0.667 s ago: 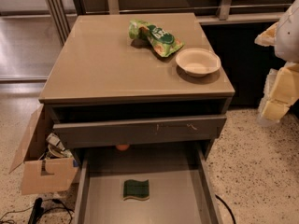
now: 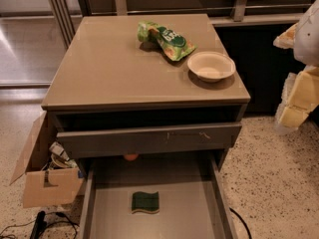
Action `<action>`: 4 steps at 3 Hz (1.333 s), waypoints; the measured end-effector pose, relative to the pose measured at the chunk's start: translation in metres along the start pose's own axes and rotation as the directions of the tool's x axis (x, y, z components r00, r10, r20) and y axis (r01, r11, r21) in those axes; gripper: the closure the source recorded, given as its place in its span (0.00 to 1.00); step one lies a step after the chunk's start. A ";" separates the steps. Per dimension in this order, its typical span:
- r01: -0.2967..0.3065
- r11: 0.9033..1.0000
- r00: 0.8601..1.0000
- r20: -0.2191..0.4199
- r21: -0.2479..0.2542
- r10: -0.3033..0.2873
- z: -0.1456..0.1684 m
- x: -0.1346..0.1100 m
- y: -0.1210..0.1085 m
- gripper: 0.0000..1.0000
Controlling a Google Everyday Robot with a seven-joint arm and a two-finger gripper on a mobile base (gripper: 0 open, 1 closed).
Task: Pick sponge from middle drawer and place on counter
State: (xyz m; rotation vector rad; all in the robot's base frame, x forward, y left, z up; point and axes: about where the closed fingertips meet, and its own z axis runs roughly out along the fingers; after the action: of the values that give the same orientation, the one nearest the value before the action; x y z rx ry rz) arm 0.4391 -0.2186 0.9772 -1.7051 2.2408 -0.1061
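The sponge [image 2: 145, 202], dark green on top with wavy edges, lies flat near the middle of the floor of the open middle drawer [image 2: 112, 218], a grey tray pulled out at the bottom of the view. The tan counter [image 2: 109, 68] is the cabinet top above it. My gripper [image 2: 298, 99] shows as pale cream parts at the far right edge, level with the cabinet's right side, well away from the sponge and holding nothing that I can see.
A green snack bag [image 2: 164, 38] sits toward the counter's back and a white bowl [image 2: 211, 66] near its right edge. The upper drawer front [image 2: 149, 139] sticks out slightly. An open cardboard box [image 2: 45, 183] and cables [image 2: 40, 224] are on the floor at left.
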 end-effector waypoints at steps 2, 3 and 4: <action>-0.060 0.997 0.991 0.117 -0.040 0.064 0.042 0.003 0.016 0.00; -0.101 0.995 0.949 0.298 -0.021 0.102 0.083 0.008 0.030 0.00; -0.130 0.992 0.916 0.383 0.008 0.117 0.120 0.010 0.035 0.00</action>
State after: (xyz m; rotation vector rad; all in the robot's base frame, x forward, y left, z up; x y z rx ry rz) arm 0.4394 -0.2022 0.8530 -1.4164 2.0311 0.2015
